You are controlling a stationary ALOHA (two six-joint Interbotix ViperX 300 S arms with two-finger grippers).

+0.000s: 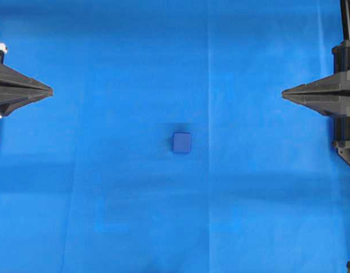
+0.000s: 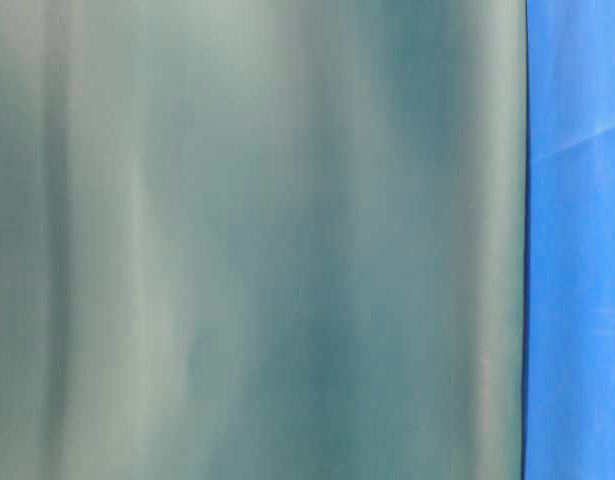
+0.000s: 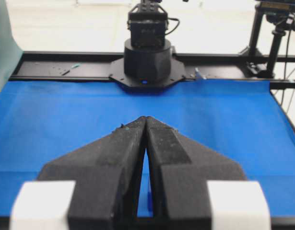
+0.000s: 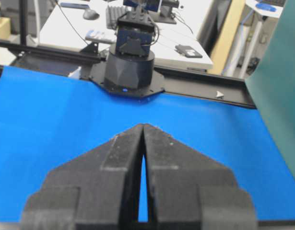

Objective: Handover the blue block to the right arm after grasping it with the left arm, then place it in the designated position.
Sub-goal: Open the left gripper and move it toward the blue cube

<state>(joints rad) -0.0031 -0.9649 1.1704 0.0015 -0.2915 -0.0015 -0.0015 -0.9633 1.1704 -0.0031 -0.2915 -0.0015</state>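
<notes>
blue block: laid on blue cloth mid-table, well apart from both arms | left gripper: fingertips pressed together, nothing held | right gripper: pressed together, nothing held

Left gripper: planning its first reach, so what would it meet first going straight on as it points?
Probably nothing near: the left gripper points across the blue cloth at the right gripper; the blue block lies off that line.

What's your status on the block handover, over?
Left gripper shut, empty, at left edge. Right gripper shut, empty, at right edge. Blue block untouched mid-cloth. Nothing between.
</notes>
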